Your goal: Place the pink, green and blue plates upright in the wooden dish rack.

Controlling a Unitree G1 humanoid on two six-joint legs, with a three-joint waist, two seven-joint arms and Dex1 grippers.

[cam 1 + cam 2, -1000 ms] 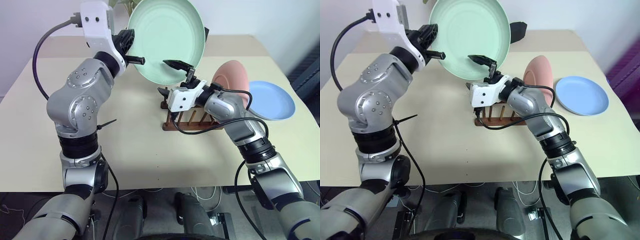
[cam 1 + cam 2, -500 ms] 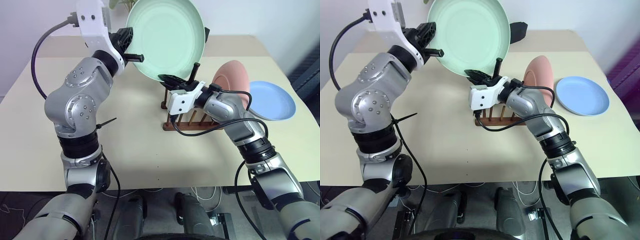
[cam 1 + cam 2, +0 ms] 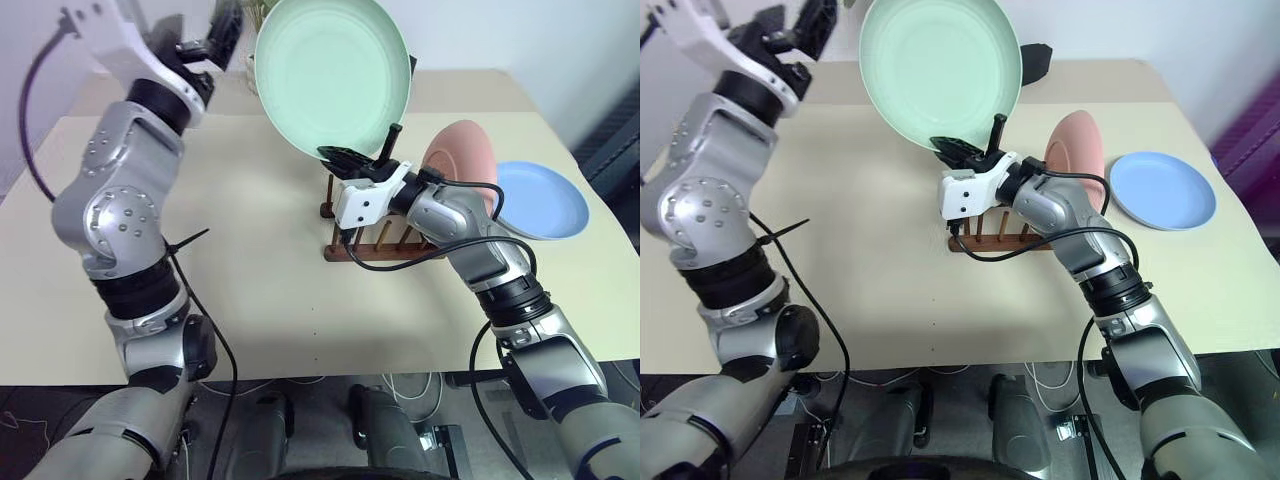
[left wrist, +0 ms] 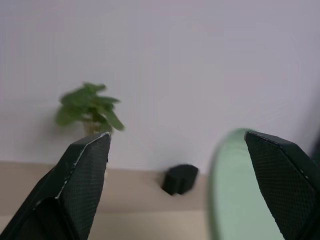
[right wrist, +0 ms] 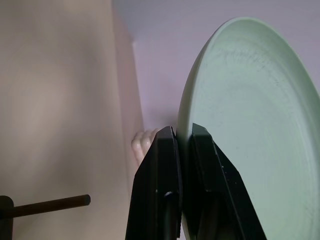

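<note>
One plate in hand — green plate [image 3: 333, 75], rim pinched by right gripper [image 3: 362, 159] jaws, above wooden dish rack [image 3: 385, 235]. Left gripper [image 4: 177, 185] jaws apart, clear. Risk: single low rim grip, possible swing or slip onto pink plate [image 3: 462, 160].

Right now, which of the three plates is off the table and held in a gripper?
The green plate, pinched at its lower rim by the right gripper. The pink plate stands in the rack; the blue plate lies flat.
</note>
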